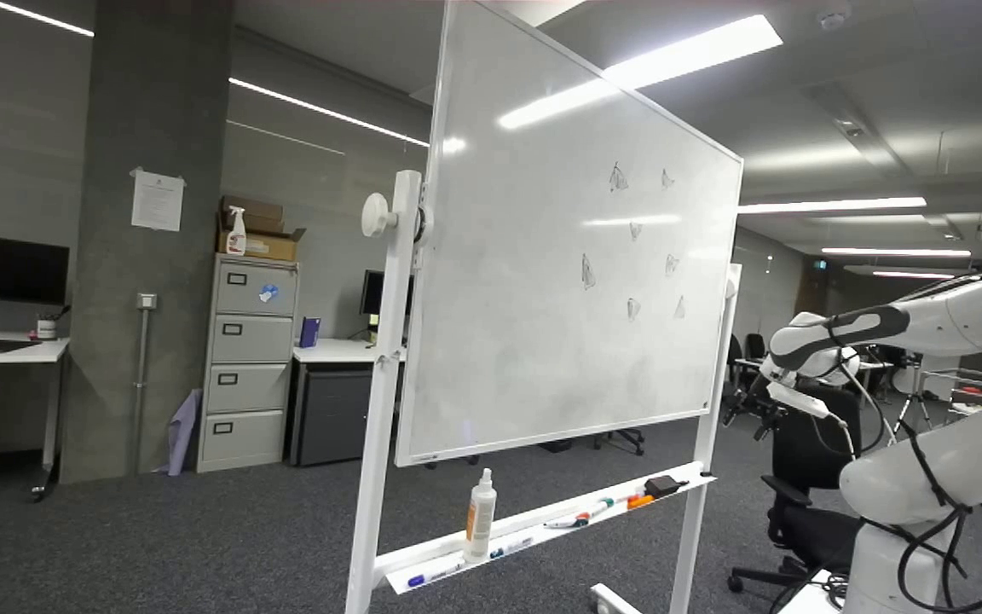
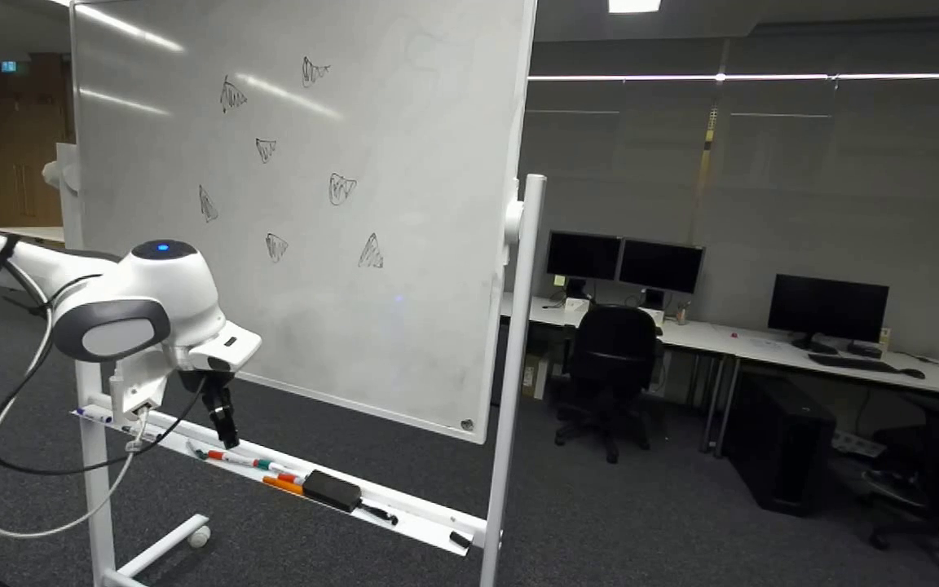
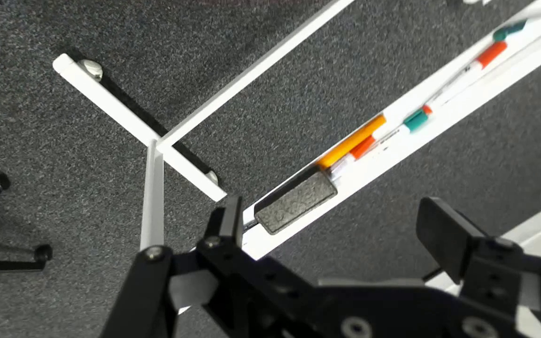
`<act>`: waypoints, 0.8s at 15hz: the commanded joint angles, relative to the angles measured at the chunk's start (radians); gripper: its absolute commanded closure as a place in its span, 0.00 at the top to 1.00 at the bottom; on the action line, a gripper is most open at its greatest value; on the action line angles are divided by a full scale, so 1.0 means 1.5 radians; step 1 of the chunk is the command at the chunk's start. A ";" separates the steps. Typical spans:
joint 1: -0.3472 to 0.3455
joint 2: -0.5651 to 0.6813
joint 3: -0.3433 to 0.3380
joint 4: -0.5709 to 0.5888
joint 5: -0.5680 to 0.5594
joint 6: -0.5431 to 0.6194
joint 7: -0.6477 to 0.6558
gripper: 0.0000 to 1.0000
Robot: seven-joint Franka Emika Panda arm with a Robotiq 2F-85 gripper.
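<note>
In the wrist view my gripper (image 3: pixel 334 220) stands wide open, its two black fingers far apart with nothing between them. Nearest to it is a black eraser (image 3: pixel 296 202) with a grey felt face, lying on the white tray (image 3: pixel 388 155) just beyond the left finger. An orange marker (image 3: pixel 352 143) touches or nearly touches the eraser's end, with a green-capped marker (image 3: pixel 416 119) farther along. An exterior view has the gripper (image 2: pixel 225 424) pointing down in front of the tray, close to several markers. Above the tray, the whiteboard (image 2: pixel 404 342) carries several small hatched black sketches.
A spray bottle (image 1: pixel 481 520) stands upright on the tray towards its other end, beside blue-capped markers. White posts (image 2: pixel 518 367) flank the board. An office chair (image 1: pixel 815 460) is behind the arm in an exterior view. Cables (image 2: pixel 9 465) hang loosely from the arm.
</note>
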 commanded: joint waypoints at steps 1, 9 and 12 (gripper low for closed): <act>-0.001 0.119 0.018 0.001 0.073 0.169 0.059 1.00; -0.003 0.180 0.043 0.007 0.088 0.198 0.058 1.00; -0.003 0.185 0.050 0.009 0.095 0.201 0.078 1.00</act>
